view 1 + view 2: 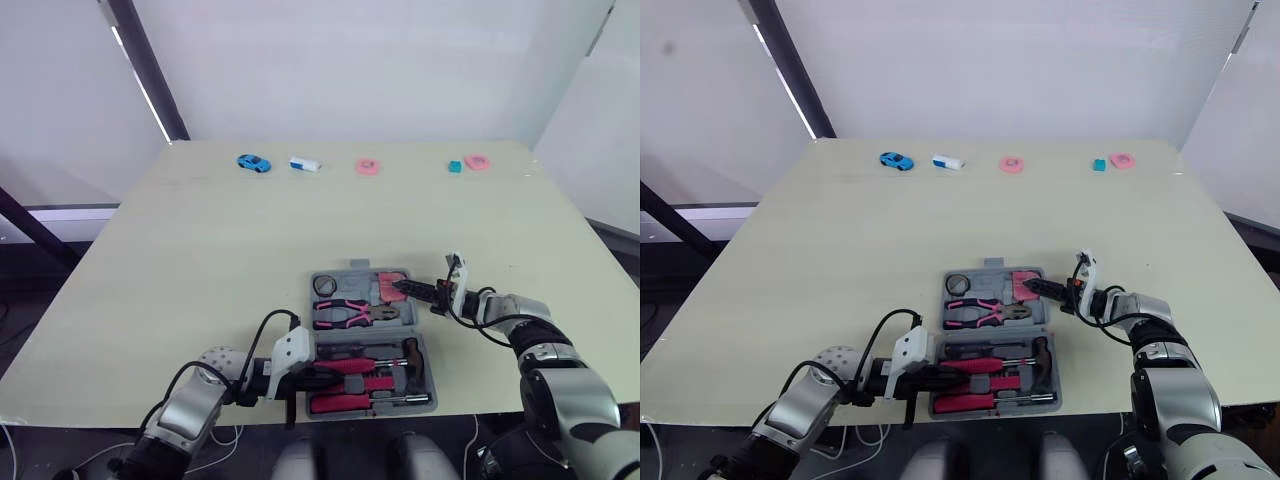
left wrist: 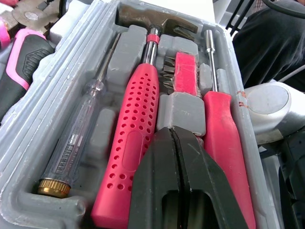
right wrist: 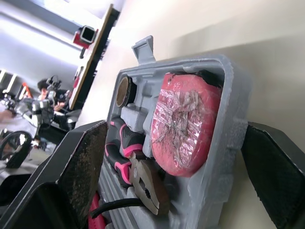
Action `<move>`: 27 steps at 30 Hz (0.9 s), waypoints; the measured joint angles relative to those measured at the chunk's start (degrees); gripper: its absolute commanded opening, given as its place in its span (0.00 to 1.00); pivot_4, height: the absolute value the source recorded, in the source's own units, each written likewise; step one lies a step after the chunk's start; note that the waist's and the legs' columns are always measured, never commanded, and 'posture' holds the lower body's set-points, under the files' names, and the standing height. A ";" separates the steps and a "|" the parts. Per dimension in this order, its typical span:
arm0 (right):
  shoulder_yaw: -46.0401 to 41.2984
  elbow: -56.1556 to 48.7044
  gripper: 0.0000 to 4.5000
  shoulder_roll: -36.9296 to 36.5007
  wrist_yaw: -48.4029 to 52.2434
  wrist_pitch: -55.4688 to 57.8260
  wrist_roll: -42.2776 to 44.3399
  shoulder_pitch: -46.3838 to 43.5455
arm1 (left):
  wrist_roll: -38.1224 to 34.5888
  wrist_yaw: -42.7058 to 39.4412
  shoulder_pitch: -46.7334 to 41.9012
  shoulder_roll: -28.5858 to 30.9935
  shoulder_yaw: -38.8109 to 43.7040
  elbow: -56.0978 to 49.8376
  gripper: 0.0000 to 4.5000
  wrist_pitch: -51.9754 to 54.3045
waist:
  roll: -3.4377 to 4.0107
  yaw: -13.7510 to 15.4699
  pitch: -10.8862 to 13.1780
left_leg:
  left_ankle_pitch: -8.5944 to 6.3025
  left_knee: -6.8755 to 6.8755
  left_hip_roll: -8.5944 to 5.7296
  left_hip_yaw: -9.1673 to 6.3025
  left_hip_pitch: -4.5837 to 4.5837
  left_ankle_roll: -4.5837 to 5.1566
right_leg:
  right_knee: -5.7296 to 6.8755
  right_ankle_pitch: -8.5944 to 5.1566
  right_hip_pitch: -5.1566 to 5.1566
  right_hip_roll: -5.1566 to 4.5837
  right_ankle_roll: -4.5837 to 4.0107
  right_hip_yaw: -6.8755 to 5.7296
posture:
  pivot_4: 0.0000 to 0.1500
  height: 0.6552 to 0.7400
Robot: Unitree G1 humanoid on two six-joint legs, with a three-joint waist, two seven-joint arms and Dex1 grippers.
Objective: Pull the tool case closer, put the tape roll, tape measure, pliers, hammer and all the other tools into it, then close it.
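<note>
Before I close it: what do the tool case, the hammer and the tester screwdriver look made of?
Tool case: grey moulded plastic, matte, with scuffed whitish edges. Hammer: dark dull metal head, shiny neck, red dimpled grip, probably rubber or plastic. Tester screwdriver: clear plastic handle, see-through, with a brass-looking cap.

The left arm (image 1: pixel 190 405) comes in from 7 o'clock of the head view and lies low. Its forearm is almost level, and the left gripper (image 1: pixel 318 378) points toward 3 o'clock. Its two black fingers (image 2: pixel 157 191) are pressed together along their length, with no gap between them. The right arm (image 1: pixel 548 358) comes in from 5 o'clock and is bent at the elbow. Its forearm turns toward 9 o'clock, and the right gripper (image 1: pixel 412 293) points the same way. Its fingers (image 3: pixel 81 162) stand wide apart.
</note>
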 measured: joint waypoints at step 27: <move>5.46 -54.91 0.98 -17.31 20.41 25.02 16.12 18.81 | -20.23 -7.37 15.88 11.83 25.49 -7.62 0.00 3.59 | 0.30 0.57 0.18 | -0.01 -0.18 0.30 -0.26 -0.08 -0.01 | -0.14 -0.11 -0.11 -0.14 -0.18 -0.24 | 1.00 1.00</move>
